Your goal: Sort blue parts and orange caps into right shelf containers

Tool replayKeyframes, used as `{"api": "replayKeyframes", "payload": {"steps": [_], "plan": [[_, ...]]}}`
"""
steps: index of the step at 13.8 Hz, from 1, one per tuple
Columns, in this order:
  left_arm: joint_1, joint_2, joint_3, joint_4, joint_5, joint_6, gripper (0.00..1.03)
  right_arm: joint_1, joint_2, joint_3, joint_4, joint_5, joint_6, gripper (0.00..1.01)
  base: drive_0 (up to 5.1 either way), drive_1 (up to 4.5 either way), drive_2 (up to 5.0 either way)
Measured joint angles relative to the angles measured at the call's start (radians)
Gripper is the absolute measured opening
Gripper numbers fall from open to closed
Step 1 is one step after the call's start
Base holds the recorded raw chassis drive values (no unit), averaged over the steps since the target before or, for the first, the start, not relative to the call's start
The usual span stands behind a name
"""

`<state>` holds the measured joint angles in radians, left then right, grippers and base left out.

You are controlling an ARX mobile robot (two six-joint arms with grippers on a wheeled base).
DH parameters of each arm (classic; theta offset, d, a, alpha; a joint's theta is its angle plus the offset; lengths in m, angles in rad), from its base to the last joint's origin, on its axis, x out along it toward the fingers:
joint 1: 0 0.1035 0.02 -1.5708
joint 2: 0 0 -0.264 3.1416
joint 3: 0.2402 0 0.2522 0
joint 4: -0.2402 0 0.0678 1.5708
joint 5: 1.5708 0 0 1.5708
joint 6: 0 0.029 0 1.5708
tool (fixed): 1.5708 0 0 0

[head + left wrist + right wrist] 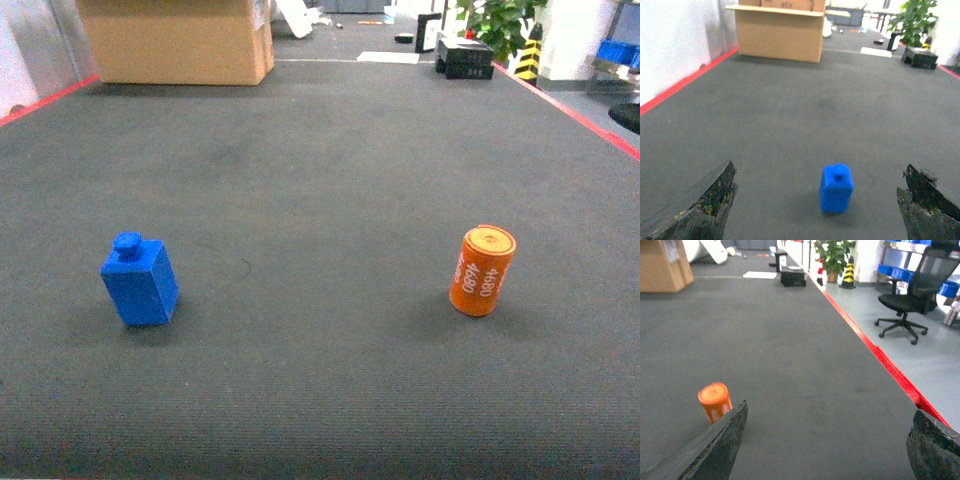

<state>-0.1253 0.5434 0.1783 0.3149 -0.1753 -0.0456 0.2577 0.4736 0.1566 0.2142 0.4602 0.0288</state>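
While neither arm holds anything, both pincers stand wide apart. On the dark mat (330,150) the blue part (139,280) stands upright at about eight o'clock in the head view, its knob on top, and lies just ahead of the left gripper (817,205), slightly right of centre, between its fingers. The orange cap (482,270) stands at four o'clock, upright with a slight lean; from the right gripper (827,447) it sits off to the left, outside the left finger (715,445). I'd say the left arm is better lined up.
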Motion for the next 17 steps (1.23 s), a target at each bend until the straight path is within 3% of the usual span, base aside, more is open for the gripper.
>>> {"api": "replayKeyframes", "payload": {"steps": [1,2,4,6,10,14,17], "plan": [[-0.024,0.192,0.065,0.157,0.004,0.0,0.98,0.041,0.193,0.067,0.172,0.014,0.003,0.98,0.0,0.0,0.0],[-0.047,0.38,0.122,0.275,0.015,-0.006,0.98,0.06,0.392,0.132,0.315,-0.006,0.012,0.98,0.0,0.0,0.0],[-0.089,0.691,0.237,0.373,0.011,0.001,0.98,0.066,0.747,0.246,0.487,-0.046,0.045,0.98,0.0,0.0,0.0],[-0.095,0.793,0.276,0.409,0.011,0.0,0.98,0.079,0.876,0.29,0.521,-0.063,0.058,0.98,0.0,0.0,0.0],[-0.088,1.129,0.357,0.549,0.022,-0.02,0.98,0.082,1.273,0.399,0.611,-0.143,0.149,0.98,0.0,0.0,0.0],[-0.063,1.29,0.404,0.578,0.043,-0.028,0.98,0.083,1.456,0.511,0.616,-0.166,0.211,0.98,0.0,0.0,0.0],[-0.057,1.367,0.453,0.591,0.046,-0.027,0.98,0.082,1.525,0.565,0.604,-0.17,0.232,0.98,0.0,0.0,0.0]]}}
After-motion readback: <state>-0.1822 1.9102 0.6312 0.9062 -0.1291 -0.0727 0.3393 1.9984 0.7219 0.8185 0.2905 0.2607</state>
